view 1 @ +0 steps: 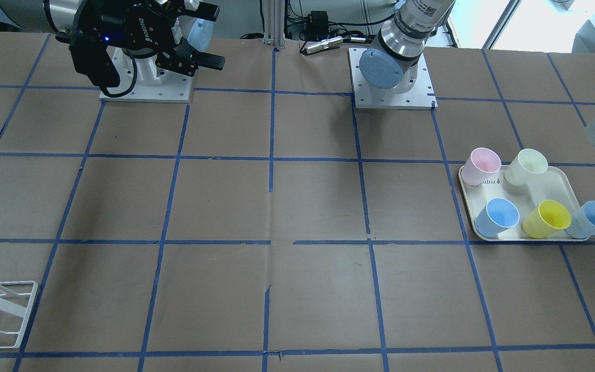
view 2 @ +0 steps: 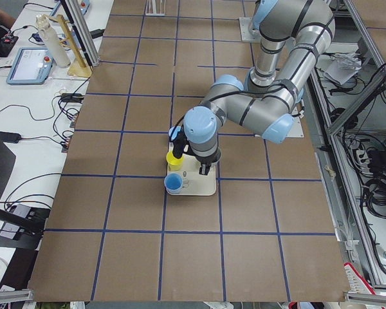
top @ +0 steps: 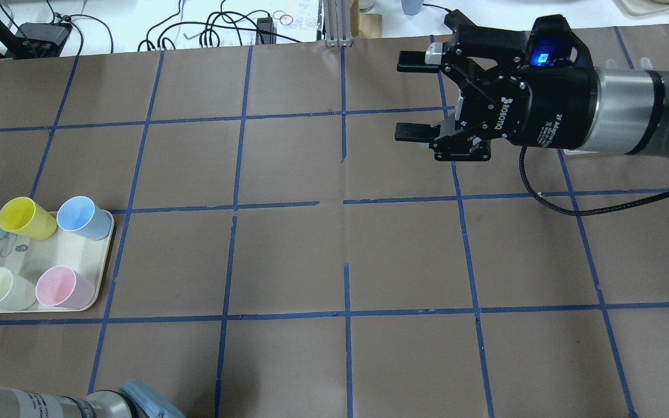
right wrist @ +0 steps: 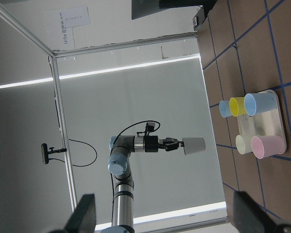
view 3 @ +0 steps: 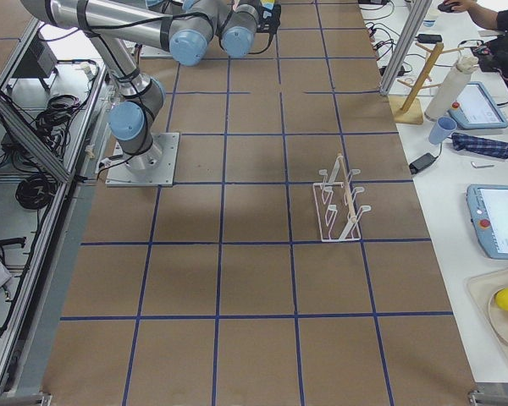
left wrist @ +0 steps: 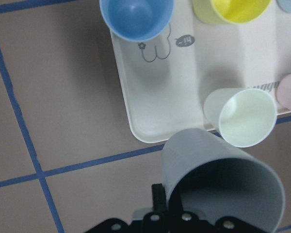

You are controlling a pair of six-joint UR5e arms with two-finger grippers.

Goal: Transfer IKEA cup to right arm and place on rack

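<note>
Above the left end of the table (top: 288,261), just off the rim of the cream tray (left wrist: 150,107), hovering with the left gripper (right wrist: 178,145) clenched on the rim of the IKEA cup (left wrist: 223,184). Holding the cup roughly upright, clear of the tabletop, mouth facing up toward the gripper. Sitting close to the cream tumbler (left wrist: 242,119) in the left wrist view, though apart from it. Overlooking that tumbler, a pink tumbler (view 1: 482,165), a yellow tumbler (view 1: 548,219) and two light blue tumblers (view 1: 499,217), all upright on or at the tray. Over on the other side, hanging high with the right gripper (top: 416,96) released, jaws spread wide, fingers lying level and pointing toward the cup's side of the table. Showing the rack (view 3: 339,207) standing on the table at the right end, well apart from cup and tray.
</note>
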